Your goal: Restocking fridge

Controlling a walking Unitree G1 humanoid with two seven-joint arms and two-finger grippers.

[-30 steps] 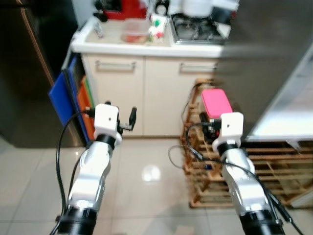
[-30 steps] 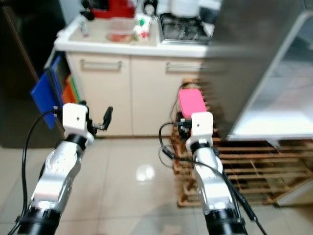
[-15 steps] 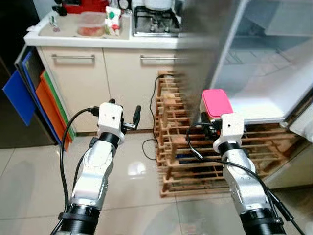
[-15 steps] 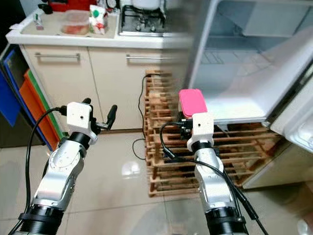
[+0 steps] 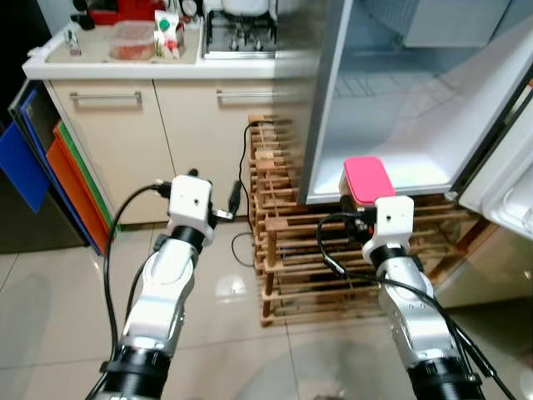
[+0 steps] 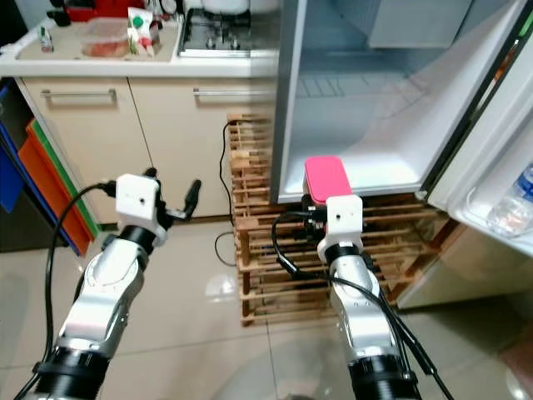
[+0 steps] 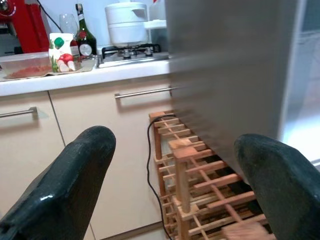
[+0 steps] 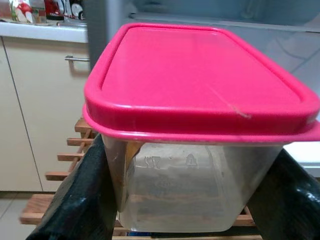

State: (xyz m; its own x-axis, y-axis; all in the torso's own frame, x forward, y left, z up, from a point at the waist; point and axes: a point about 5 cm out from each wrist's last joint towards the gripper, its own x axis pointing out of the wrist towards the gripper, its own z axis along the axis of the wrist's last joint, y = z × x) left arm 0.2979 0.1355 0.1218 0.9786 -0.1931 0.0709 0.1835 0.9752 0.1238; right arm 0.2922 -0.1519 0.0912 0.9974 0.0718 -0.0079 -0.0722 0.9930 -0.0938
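A clear container with a pink lid sits between the black fingers of my right gripper, which is shut on it. In the eye views the container is held in front of the open fridge, level with its white bottom shelf. My left gripper is raised at the same height further left. Its fingers stand wide apart with nothing between them, pointing at the cabinets and the fridge's grey side.
A wooden slatted rack stands under and beside the fridge, a black cable trailing over it. The fridge door hangs open at right with a water bottle in its shelf. Cream cabinets, a hob and coloured boards lie left.
The camera has swung right, bringing the open fridge into full view and pushing the counter leftward. Both arms keep their pose and the container stays in the right gripper.
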